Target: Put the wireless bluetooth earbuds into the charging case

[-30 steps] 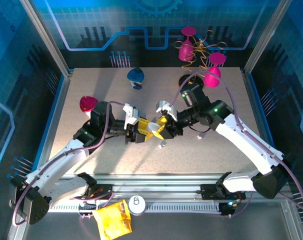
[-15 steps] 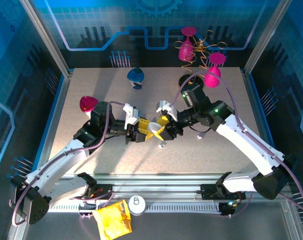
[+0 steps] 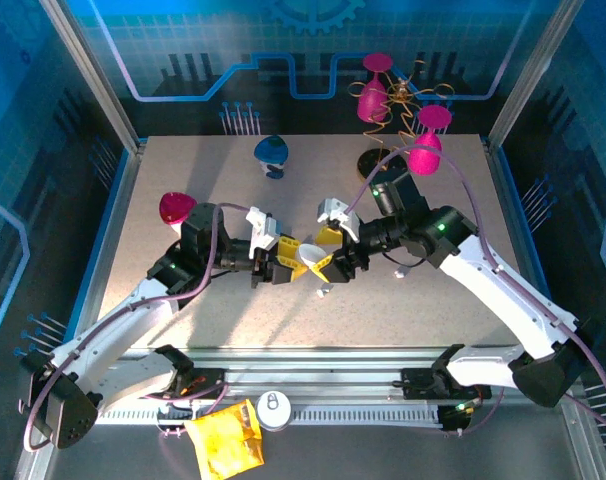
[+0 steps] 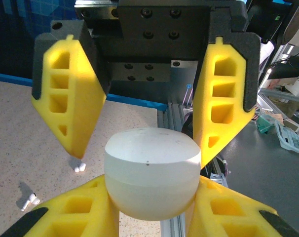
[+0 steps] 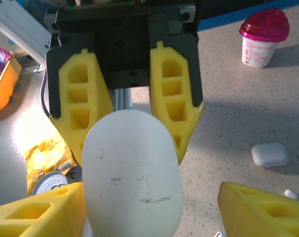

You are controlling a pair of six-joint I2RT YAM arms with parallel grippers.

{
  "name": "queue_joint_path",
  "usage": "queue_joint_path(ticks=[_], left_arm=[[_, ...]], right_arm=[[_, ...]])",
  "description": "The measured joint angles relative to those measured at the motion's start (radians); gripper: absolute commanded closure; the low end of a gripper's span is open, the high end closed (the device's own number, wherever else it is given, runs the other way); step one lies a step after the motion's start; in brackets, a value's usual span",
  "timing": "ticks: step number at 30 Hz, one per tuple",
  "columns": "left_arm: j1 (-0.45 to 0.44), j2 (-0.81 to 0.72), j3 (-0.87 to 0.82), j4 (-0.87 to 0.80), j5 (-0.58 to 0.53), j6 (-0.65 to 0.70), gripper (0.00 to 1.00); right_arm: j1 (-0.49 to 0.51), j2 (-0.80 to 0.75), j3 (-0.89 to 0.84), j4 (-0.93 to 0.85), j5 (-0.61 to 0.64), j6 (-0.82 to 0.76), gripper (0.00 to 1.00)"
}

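Centrally, the case (image 4: 152,173) is held above the table (image 3: 183,170), clamped between the yellow fingers of the left gripper (image 3: 289,263); its rounded end is turned toward the right gripper (image 3: 326,255), which is met nose to nose with the left near the table's middle; the right jaws are spread wide, one finger seen just beside the case in the right wrist view, whether touching cannot be told, the other well apart from it; two earbuds (image 4: 79,168) are seen lying on the table, apart from each other; a pink-lidded pot (image 5: 265,37) is stood farther off; a yellow packet (image 3: 223,448) is seen beyond the near rail.
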Motion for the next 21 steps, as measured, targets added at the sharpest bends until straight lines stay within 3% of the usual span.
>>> queue_joint_path(ticks=[21], left_arm=[[0.0, 0.0, 0.0, 0.0, -0.019, 0.0, 0.67]], right_arm=[[-0.095, -0.063, -0.044, 0.129, -0.009, 0.118, 0.24]])
